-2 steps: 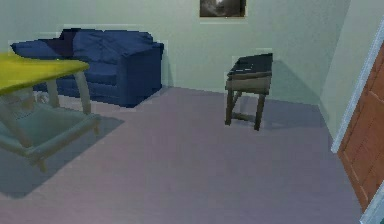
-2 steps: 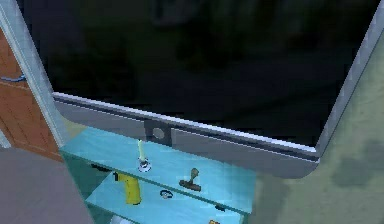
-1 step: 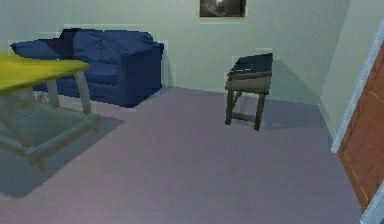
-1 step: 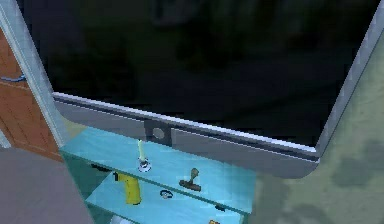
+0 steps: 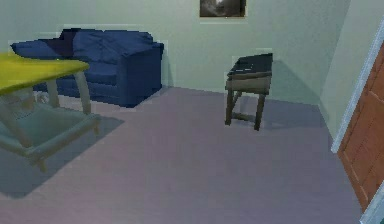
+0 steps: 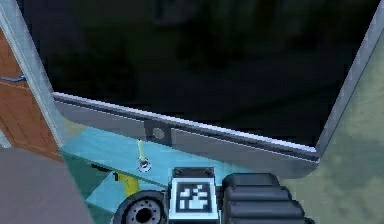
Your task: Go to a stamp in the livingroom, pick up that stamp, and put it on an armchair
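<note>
A blue upholstered sofa [image 5: 100, 62] stands against the far wall at the forward view's upper left. In the arm side view, a white square with black marks [image 6: 195, 197] and dark ribbed arm parts [image 6: 258, 201] sit at the bottom edge. Left of them is the gripper's dark body [image 6: 141, 212]. Its far end is cut off, so I cannot tell whether it holds anything. Just beyond it, a small pale blob with a yellow streak [image 6: 141, 164] lies on a light blue surface [image 6: 95, 150].
A yellow-topped table with a glass lower shelf [image 5: 40, 75] stands at the left. A small dark side table [image 5: 250, 88] stands by the far wall, below a framed picture [image 5: 222, 8]. A brown door [image 5: 366, 130] is at the right. A large dark screen [image 6: 200, 60] faces the arm side.
</note>
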